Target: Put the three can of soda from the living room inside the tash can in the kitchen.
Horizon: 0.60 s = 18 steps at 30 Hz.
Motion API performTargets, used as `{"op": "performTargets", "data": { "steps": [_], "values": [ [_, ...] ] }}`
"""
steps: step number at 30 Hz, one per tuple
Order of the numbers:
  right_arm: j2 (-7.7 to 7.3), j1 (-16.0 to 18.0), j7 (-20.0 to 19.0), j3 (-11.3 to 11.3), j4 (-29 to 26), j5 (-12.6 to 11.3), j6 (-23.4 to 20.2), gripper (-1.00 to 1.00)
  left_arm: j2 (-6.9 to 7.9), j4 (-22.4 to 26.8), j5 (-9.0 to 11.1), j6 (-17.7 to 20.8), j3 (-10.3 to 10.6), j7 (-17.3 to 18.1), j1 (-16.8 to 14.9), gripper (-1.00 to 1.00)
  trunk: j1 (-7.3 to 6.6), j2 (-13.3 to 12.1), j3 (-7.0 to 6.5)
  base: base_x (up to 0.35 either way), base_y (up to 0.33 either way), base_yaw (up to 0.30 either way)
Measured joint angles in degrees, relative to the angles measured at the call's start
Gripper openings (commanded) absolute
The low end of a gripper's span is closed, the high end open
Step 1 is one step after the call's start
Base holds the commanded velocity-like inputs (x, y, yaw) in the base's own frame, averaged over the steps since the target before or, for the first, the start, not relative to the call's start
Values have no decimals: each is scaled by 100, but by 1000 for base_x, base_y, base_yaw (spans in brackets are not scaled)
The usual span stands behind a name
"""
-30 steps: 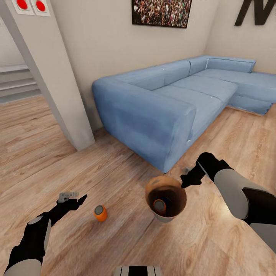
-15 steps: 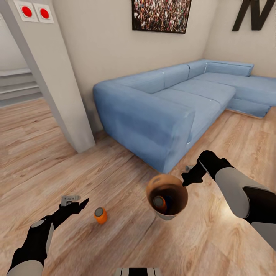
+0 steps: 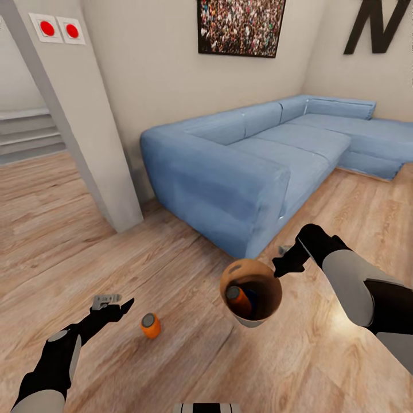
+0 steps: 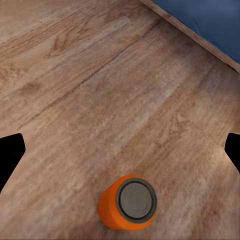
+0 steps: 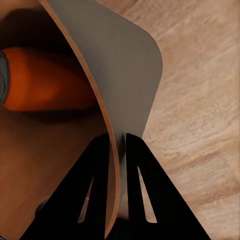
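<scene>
My right gripper (image 3: 280, 267) is shut on the rim of the tan trash can (image 3: 252, 318) and holds it tilted above the wood floor. In the right wrist view its fingers (image 5: 100, 170) pinch the bin's wall (image 5: 125, 65). One orange soda can (image 3: 238, 297) lies inside the bin, and it shows again as the orange can (image 5: 45, 80). Whether the dark blue can is in there I cannot tell. A second orange can (image 3: 151, 325) with a grey top stands on the floor, just right of my open left gripper (image 3: 115, 302). The left wrist view shows this can (image 4: 127, 202) ahead of the open gripper (image 4: 122, 150).
A light blue corner sofa (image 3: 241, 166) stands close behind the bin. A white slanted pillar (image 3: 86, 126) rises at the left, with steps (image 3: 26, 135) beyond it. Bare wood floor (image 3: 189, 367) stretches around both arms.
The head camera has shifted slightly. The orange can inside the bin has slid toward the bin's left wall. Both arms and the floor can have barely moved.
</scene>
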<state>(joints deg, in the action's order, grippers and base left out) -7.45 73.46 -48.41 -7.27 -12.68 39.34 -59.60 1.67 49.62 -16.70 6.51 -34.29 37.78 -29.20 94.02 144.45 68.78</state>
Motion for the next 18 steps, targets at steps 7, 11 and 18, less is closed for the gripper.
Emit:
{"op": "performTargets", "data": {
  "steps": [7, 11, 18],
  "values": [
    [1, -8, 4, 21, -8, 55, 18, -100, 0, -4, 1, 0, 1, -4, 2, 100, 0, 0, -61, 0, 0, 0],
    [3, -8, 1, 7, -8, 18, 6, -100, 0, -1, 0, 0, 1, -4, 2, 100, 0, 0, -97, 0, 0, 0],
    [-1, -9, 3, 19, -4, 41, 13, -100, 0, -4, 4, 2, 2, -3, 2, 100, 0, 0, -161, 0, 0, 0]
  ]
}}
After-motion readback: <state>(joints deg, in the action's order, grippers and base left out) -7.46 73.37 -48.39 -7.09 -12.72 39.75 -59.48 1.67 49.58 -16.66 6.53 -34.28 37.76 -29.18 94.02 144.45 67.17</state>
